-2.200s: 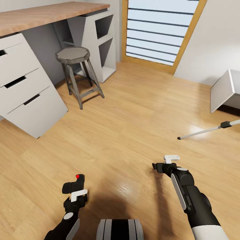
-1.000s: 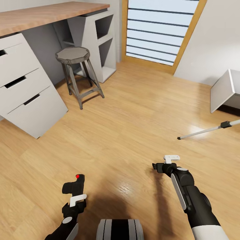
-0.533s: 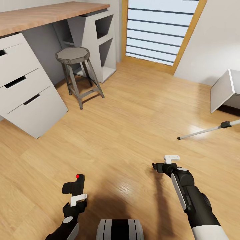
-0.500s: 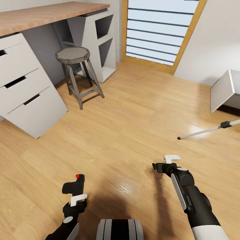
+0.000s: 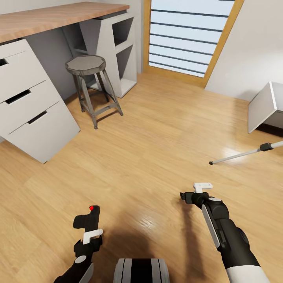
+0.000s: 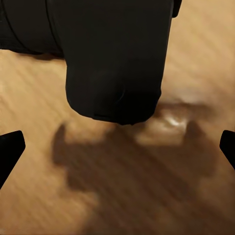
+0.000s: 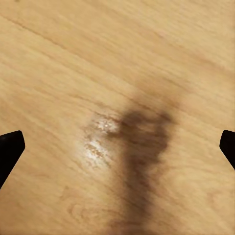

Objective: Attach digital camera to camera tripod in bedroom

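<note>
Head view takes in one wide light wood floor [image 5: 157, 129], the carrier of everything else. At its far-left edge stands one desk [image 5: 51, 19] with a wooden top and a white block of three drawers [image 5: 27, 102]; beside it is one white open shelf unit [image 5: 118, 47]. One tall wood-framed window [image 5: 188, 35] fills the far edge, and one corner of a grey-framed white bed [image 5: 265, 106] juts in at the right edge. One grey round-seated stool [image 5: 88, 84] on four dark legs stands in front of the desk.

One thin silver-white leg of the camera tripod [image 5: 245, 152], with a black joint and black foot, slants over the floor near the right edge; the rest of the tripod is out of frame.

Two arms reach over the near edge of the floor. The right gripper [image 5: 195, 192] hangs with nothing between its fingers; in the right wrist view its dark fingertips [image 7: 10, 149] sit wide apart over bare floor.

The left gripper [image 5: 89, 232] is open and empty beside one digital camera [image 5: 87, 220], a small black boxy body with a red button on top, on the near-left floor. In the left wrist view the camera's black body [image 6: 115, 58] looms close, and the fingertips [image 6: 10, 149] show at the frame's sides, wide apart.
</note>
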Controlling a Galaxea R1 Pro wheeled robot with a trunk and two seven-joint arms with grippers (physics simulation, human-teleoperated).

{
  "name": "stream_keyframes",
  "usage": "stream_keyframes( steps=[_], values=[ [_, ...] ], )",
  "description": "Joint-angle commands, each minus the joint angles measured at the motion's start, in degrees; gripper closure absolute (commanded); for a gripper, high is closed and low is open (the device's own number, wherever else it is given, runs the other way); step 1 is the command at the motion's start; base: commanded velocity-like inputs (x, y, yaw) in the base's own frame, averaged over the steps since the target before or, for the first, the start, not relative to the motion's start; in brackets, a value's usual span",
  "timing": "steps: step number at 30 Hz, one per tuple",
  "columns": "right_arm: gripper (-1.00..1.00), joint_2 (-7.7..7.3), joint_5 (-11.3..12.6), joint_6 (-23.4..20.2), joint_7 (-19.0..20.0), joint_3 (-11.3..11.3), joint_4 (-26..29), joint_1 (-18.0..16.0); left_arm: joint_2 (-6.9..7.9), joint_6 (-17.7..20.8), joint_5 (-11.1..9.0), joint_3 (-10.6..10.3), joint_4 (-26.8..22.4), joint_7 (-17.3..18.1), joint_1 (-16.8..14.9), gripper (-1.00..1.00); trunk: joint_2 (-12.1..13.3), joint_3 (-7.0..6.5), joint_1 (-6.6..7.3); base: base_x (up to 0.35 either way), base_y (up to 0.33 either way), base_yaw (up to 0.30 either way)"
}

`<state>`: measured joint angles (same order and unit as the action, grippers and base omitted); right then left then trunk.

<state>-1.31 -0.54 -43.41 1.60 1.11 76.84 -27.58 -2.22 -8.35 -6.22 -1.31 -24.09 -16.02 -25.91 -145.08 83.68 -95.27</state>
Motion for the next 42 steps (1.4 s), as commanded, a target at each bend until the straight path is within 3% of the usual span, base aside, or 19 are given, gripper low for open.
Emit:
stream_keyframes(
  steps=[1, 6, 19, 42],
  values=[
    [-1.0, 0.0, -0.07, -0.27, 0.17, 0.03, 0.06, -0.02, 0.01, -0.27, -0.66, -0.14, 0.05, -0.15, -0.02, -1.0, -0.01, 0.03, 0.01, 0.0, 0.0, 0.0],
    [-1.0, 0.0, -0.08, -0.21, 0.16, 0.03, 0.06, -0.02, 0.01, -0.32, -0.96, 0.14, -0.25, -0.27, -0.02, -1.0, -0.01, 0.03, 0.01, 0.0, 0.0, 0.0],
    [-1.0, -0.01, -0.1, -0.19, 0.08, 0.03, 0.06, -0.02, 0.09, -0.61, -0.82, -0.12, -0.85, -0.2, -0.02, -1.0, -0.19, 2.91, -0.33, 0.0, 0.0, 0.0],
    [-1.0, 0.0, -0.09, -0.25, 0.17, 0.03, 0.06, -0.02, 0.03, -0.77, -0.55, -0.23, -1.15, -0.24, -0.02, -1.0, -0.19, 2.91, -0.33, 0.0, 0.0, 0.0]
  ],
)
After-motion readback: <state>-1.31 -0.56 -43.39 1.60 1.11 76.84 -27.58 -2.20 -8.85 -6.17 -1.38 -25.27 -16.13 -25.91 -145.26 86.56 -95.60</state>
